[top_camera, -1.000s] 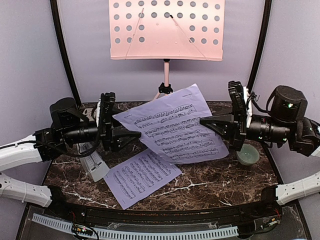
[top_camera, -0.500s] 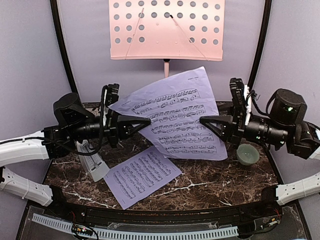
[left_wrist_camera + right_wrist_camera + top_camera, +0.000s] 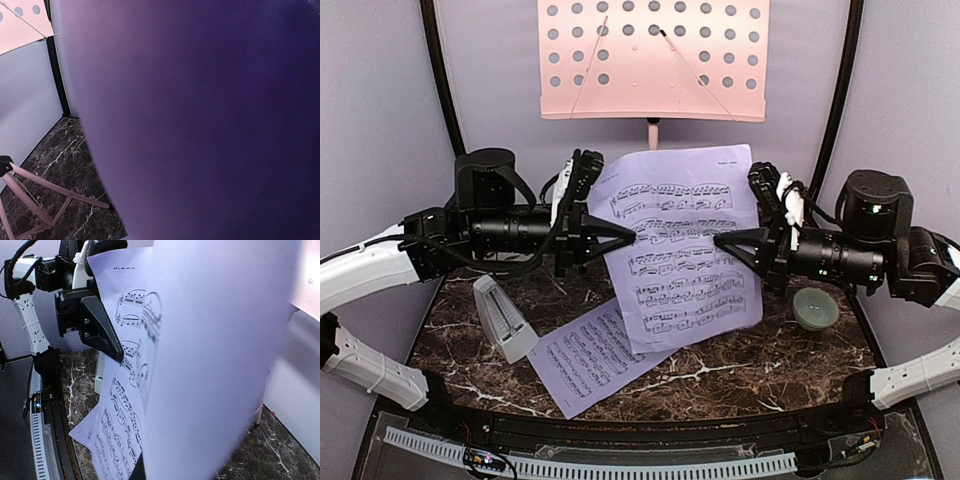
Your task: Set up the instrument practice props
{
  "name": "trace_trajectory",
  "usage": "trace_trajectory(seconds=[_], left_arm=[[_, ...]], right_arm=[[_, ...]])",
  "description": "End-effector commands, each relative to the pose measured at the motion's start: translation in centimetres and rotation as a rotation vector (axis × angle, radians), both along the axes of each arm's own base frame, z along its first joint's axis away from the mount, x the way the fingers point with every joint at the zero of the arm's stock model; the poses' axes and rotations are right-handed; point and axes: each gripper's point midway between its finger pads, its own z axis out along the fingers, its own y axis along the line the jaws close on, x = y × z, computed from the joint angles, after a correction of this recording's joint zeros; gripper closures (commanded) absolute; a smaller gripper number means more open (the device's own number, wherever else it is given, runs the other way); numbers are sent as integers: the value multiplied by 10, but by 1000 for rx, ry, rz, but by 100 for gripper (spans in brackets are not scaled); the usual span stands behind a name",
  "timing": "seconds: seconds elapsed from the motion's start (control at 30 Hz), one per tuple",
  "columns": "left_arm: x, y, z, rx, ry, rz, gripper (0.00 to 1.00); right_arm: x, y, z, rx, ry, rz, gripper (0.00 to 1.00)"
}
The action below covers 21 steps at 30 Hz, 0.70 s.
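The dark marble table (image 3: 750,365) fills the lower half of the overhead view. At 12 o'clock, on the table's far part, stands the pink music stand (image 3: 653,60). Its hole-punched desk is bare and its pole drops behind the raised sheet (image 3: 685,250). The left wrist camera catches two of the stand's legs (image 3: 45,187) on the marble.

The raised sheet hangs upright in the air over the table's centre, printed side toward the arms, below the stand's desk and apart from it. It blocks nearly all of the left wrist view (image 3: 200,125) and much of the right wrist view (image 3: 210,365).

The flat sheet (image 3: 590,360) lies on the marble at 7 o'clock, and its far corner is tucked under the raised sheet's lower edge.

The left gripper (image 3: 630,238) reaches in from 9 o'clock, its fingers pressed together on the raised sheet's left edge. The right gripper (image 3: 722,241) comes from 3 o'clock, its tips likewise pinched on the sheet's right part.

The metronome (image 3: 503,318) stands at 8 o'clock, just beside the flat sheet. The small green bowl (image 3: 816,308) sits at 4 o'clock, below the right gripper.
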Motion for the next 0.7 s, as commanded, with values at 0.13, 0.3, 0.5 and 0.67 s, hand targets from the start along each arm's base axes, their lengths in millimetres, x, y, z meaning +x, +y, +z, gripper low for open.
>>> trace_trajectory(seconds=[0.13, 0.3, 0.5, 0.67], left_arm=[[8, 8, -1, 93, 5, 36, 100], [11, 11, 3, 90, -5, 42, 100], [29, 26, 45, -45, -94, 194, 58], [64, 64, 99, -122, -219, 491, 50]], right_arm=[[1, -8, 30, 101, -35, -23, 92], [4, -13, 25, 75, -35, -49, 100], [18, -28, 65, 180, -93, -147, 100], [33, -42, 123, 301, -191, -228, 100]])
